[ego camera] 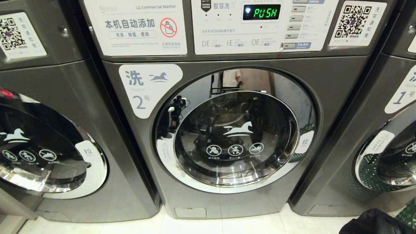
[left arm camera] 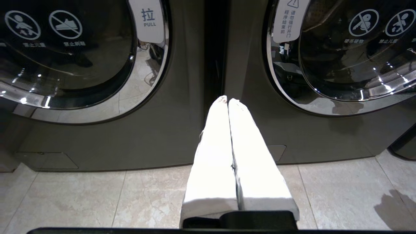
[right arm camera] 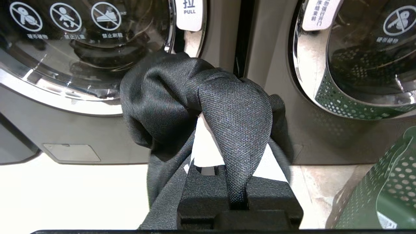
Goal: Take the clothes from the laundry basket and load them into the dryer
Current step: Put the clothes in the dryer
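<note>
Head view is filled by a dark grey machine [ego camera: 234, 130] numbered 2, whose round chrome-rimmed door [ego camera: 235, 138] with a white horse logo is shut, and whose display [ego camera: 261, 12] reads PUSH. Like grey machines are seen at either side, all standing on a pale tiled floor [ego camera: 227, 226]. A bundle of black clothes [ego camera: 373, 222] is seen at the lower right corner of that view, with a bit of the green laundry basket [ego camera: 410, 213] beside it. From the right wrist view, the right gripper [right arm camera: 227, 136] is seen clamped on black fabric, which is draped over its white fingers and hangs before the gap between two machines; the green perforated basket [right arm camera: 383, 191] stands near it on the floor. From the left wrist view, the left gripper [left arm camera: 228, 100] is seen with its white fingers [left arm camera: 214, 156] pressed together, nothing between them, pointed at the gap between two machines.
</note>
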